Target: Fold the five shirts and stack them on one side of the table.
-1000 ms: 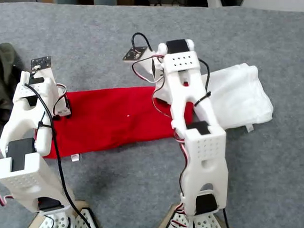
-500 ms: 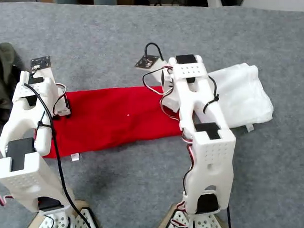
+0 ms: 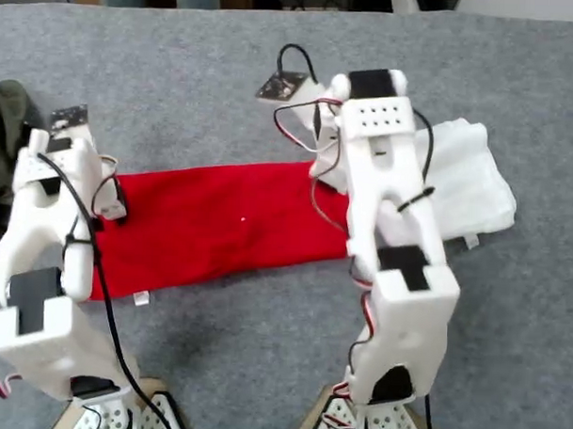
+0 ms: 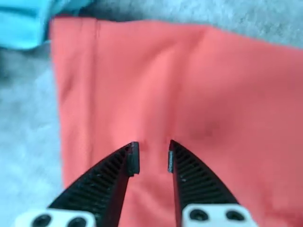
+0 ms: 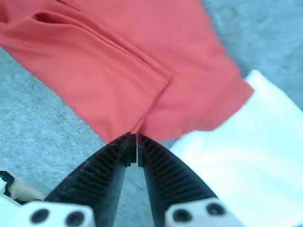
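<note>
Red shirt (image 3: 220,226) lies flat across mid-table (image 3: 179,70) as a long strip, ends at 9 and 3 o'clock. Already folded lengthwise, by the look of it.

Change over the last second: the right arm has shifted slightly toward 3 o'clock, and its tips are still at the strip's 3 o'clock end. The left arm has nudged slightly toward 9 o'clock. The strip itself hasn't moved.

Right gripper (image 5: 133,150): jaws pressed together, tips right at the red shirt's (image 5: 142,61) hem where it meets the white shirt (image 5: 236,156). Looks empty, but the view is poor there and a nip of hem can't be ruled out.

Left gripper (image 4: 151,156): jaws a little apart, nothing between them, hanging over the red shirt (image 4: 189,85) near its 9 o'clock end. A light blue cloth (image 4: 28,23) lies just beside that end.

Read: the right arm is probably repositioning rather than folding. The crosswise fold is not yet done. A dark green shirt (image 3: 2,129) sits bunched at the table's 9 o'clock edge, so the task is likely around midway at best.
</note>
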